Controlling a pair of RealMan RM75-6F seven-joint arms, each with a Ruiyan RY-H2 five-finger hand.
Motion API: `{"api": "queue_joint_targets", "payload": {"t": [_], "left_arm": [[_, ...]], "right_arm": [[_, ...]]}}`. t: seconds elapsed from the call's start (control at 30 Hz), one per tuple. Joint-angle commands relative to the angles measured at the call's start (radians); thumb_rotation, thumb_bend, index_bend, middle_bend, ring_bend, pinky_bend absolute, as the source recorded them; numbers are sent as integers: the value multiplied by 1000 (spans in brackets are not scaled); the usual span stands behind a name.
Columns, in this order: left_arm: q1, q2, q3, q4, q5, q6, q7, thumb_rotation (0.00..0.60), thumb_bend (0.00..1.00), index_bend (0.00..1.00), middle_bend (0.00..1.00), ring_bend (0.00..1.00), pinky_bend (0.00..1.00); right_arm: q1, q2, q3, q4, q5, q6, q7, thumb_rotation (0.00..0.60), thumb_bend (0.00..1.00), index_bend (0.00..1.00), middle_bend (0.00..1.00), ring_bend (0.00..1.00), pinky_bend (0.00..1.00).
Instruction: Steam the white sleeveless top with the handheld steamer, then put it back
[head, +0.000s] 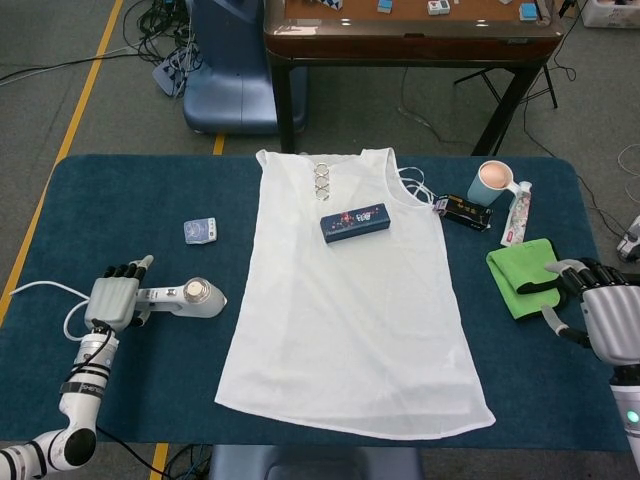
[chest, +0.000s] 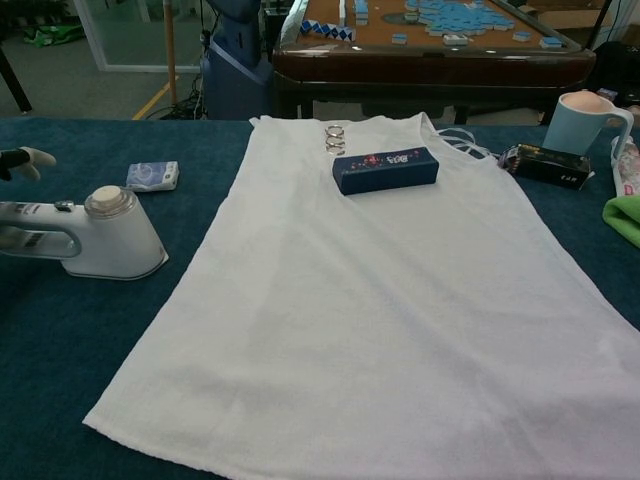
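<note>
The white sleeveless top (head: 352, 290) lies flat in the middle of the blue table (head: 120, 200), with a small dark blue box (head: 355, 222) sitting on it near the neck. The handheld steamer (head: 180, 297) stands on its flat base on the table just left of the top, and the left hand (head: 115, 298) is at the end of its handle with fingers spread, but I cannot tell if it holds the handle. The right hand (head: 600, 310) is held up at the right edge of the table with its fingers apart, holding nothing, its fingertips clear of a folded green cloth (head: 522, 275), near a mug (head: 493, 182).
</note>
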Motion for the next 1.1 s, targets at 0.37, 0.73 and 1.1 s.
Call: {"api": "queue_joint_targets", "payload": {"t": [0.37,0.73,1.1], "left_arm": [[-47,-85,-17,103,-54,-22,-18,600,213,161,148,164,149],[-66,-108,-16,133,-64,-30,-34,600,230,269,178,176,150],[-73,-143,-14,175,-2,-15,-112,600,336,358,263,204,149]], "right_arm": [[-7,-3,-7,27,20,-9,33,600,295,295,327,240,311],[-6,-8,-8,50,37,-23,60,600,295,295,327,240,311],[-7,-11,-11,60,49,-33,74,600,295,295,327,240,312]]}}
